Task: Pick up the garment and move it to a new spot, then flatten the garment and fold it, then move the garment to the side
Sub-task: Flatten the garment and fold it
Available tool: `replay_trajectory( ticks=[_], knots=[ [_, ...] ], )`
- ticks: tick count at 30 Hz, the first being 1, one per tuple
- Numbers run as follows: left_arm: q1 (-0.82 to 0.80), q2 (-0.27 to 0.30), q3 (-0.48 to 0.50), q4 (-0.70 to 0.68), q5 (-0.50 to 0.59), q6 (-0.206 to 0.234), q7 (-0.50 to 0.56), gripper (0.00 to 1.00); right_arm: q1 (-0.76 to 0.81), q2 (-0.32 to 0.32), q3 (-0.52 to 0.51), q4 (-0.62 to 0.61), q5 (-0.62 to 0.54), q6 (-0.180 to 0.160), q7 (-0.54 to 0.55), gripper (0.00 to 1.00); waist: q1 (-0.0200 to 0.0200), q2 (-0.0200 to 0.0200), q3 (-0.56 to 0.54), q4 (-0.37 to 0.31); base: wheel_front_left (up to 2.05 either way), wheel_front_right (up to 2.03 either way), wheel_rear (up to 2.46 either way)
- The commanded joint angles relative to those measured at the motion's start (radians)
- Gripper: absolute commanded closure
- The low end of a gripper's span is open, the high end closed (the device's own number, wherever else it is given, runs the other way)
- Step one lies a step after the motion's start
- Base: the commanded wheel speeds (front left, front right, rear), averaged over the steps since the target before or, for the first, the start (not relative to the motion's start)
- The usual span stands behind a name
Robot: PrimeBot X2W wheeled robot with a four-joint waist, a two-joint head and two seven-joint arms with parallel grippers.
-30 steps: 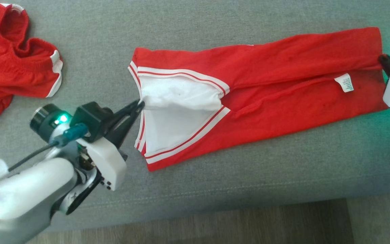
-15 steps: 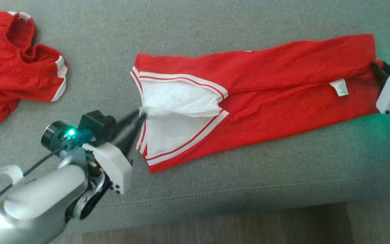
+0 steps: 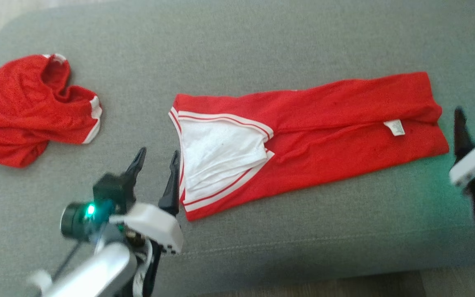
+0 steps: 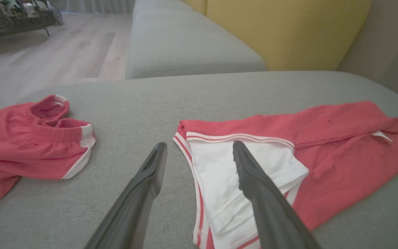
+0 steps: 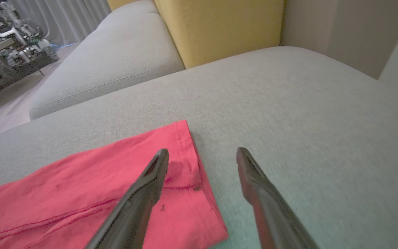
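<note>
The red jersey (image 3: 336, 119) lay in a long strip on the sofa cushion (image 3: 262, 49), long axis 9 to 3 o'clock. The left hand (image 3: 158, 152), spread and empty, sat beside its collar (image 3: 225, 119) end; the right hand (image 3: 473, 113), spread too, beside the hem (image 3: 433, 99).

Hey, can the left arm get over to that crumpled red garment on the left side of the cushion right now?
Probably yes. The left end effector is open and holding nothing, and bare grey cushion lies between it and the crumpled red garment. Nothing stands in the way.
</note>
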Motion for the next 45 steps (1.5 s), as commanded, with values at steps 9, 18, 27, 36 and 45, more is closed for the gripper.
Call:
replay_trajectory(
  ticks=[9, 18, 27, 36, 45],
  knots=[
    [0.311, -0.151, 0.360, -0.165, 0.371, 0.054, -0.013, 0.00, 0.194, 0.170, -0.135, -0.220, -0.130, 0.000, -0.120, 0.00, 0.0001, -0.0001, -0.062, 0.043, 0.00, 0.00, 0.00],
    [0.433, -0.251, 0.465, -0.164, 0.559, -0.046, -0.013, 0.00, 0.276, 0.235, -0.212, -0.304, -0.204, 0.000, -0.116, 0.00, 0.0001, -0.0001, -0.104, 0.051, 0.00, 0.00, 0.00],
    [0.436, -0.319, 0.465, -0.132, 0.674, -0.147, -0.013, 0.00, 0.039, 0.180, -0.431, -0.088, -0.424, 0.000, 0.084, 0.00, 0.0001, -0.0001, -0.082, 0.111, 0.00, 0.00, 0.00],
    [0.399, -0.357, 0.468, -0.109, 0.710, -0.219, -0.013, 0.00, -0.116, 0.127, -0.552, 0.071, -0.614, 0.000, 0.150, 0.00, 0.0001, -0.0001, -0.005, 0.146, 0.00, 0.00, 0.00],
    [0.366, -0.388, 0.490, -0.070, 0.717, -0.284, -0.013, 0.00, -0.188, 0.121, -0.628, 0.160, -0.744, 0.000, 0.110, 0.00, 0.0001, -0.0001, 0.051, 0.141, 0.00, 0.00, 0.00]
  ],
)
